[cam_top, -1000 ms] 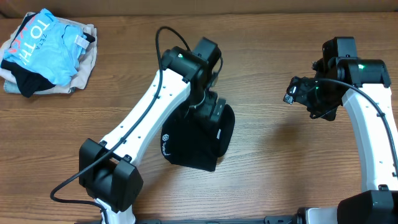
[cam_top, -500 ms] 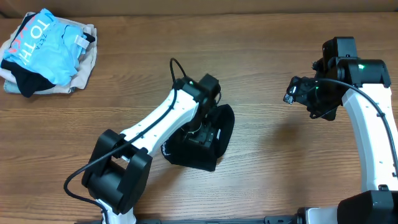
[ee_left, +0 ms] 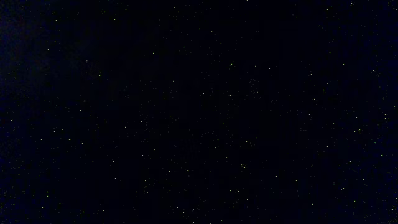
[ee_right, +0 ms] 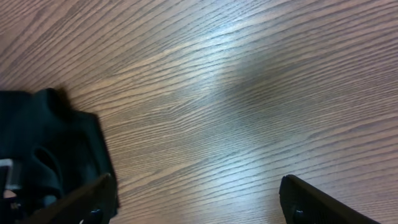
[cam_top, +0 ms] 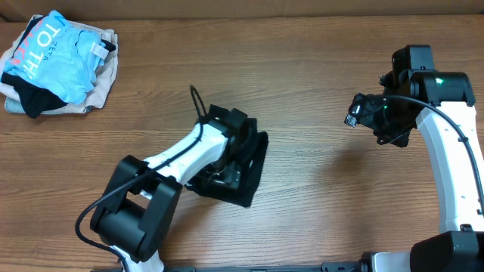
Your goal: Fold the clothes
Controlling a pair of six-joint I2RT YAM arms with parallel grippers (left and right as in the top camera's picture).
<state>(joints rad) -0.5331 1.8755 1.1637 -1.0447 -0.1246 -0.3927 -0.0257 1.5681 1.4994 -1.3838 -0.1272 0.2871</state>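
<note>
The bunched black short-sleeved shirt of thin fabric (cam_top: 255,162) lies mid-table under the left gripper (cam_top: 227,172), which presses into it, probably to flatten or drag it; its opening cannot be told. The right gripper (cam_top: 363,113) hovers well apart with fingers wide and empty, seemingly to keep clear.

Overhead was evenly lit and sharp. Left wrist view was pure black, speckled with noise. Right wrist showed glare on table (ee_right: 227,34) at 12 o'clock.

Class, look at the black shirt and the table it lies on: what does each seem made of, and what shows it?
Black shirt: soft thin cloth, matte; it bunches in limp folds. Table: wood or wood-look laminate, slight sheen; grain lines run along it and a pale glare shows in the right wrist view.
</note>
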